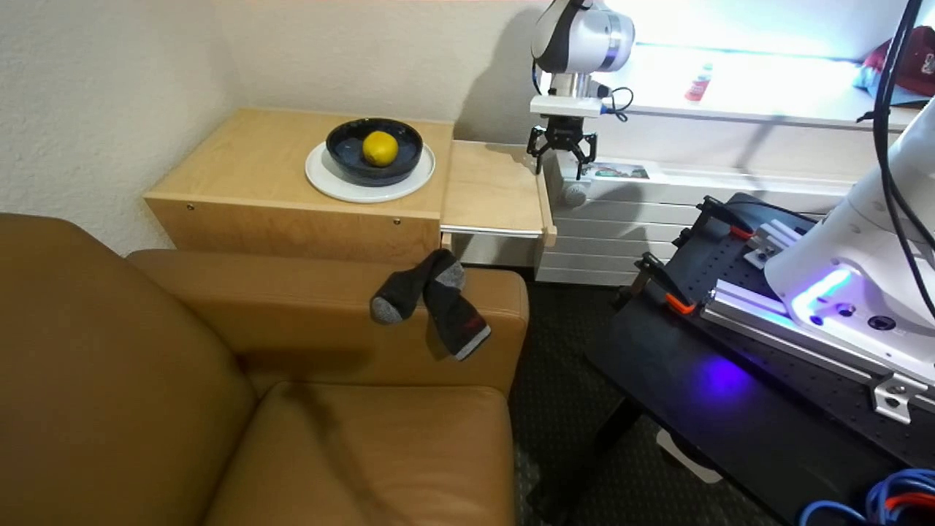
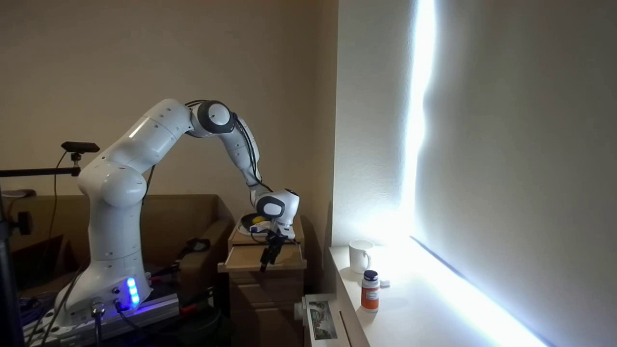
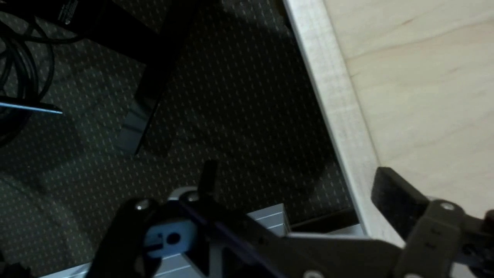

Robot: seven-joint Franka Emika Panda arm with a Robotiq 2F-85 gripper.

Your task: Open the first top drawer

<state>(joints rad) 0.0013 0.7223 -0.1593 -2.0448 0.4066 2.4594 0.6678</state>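
Currently we note the black two-fingered gripper (image 1: 559, 169) pointing downward, its fingers (image 3: 397, 200) spread wide apart. In an exterior view, beneath it and off to its left, we find the shallow, light maple-coloured wooden top drawer (image 1: 493, 186) with a pale flat inside, standing drawn out from the small maple-coloured wooden cabinet (image 1: 241, 157). In the wrist view we see the drawer's pale wooden front edge (image 3: 336, 92) running between the fingertips, one finger toward the drawer's inner side, the other seen against the dark speckled carpet (image 3: 239, 127); we cannot tell whether either touches the wood.

Left of the gripper, past the drawer, we log a dark round bowl (image 1: 374, 177) with a yellow rounded fruit (image 1: 380, 149) in it, set on a white round plate (image 1: 321, 175). Lower left of the gripper we record dark grey socks (image 1: 460, 314) over the arm of a brown leather couch (image 1: 314, 321). Just right of the gripper and below, we observe a white ribbed radiator (image 1: 606, 248).
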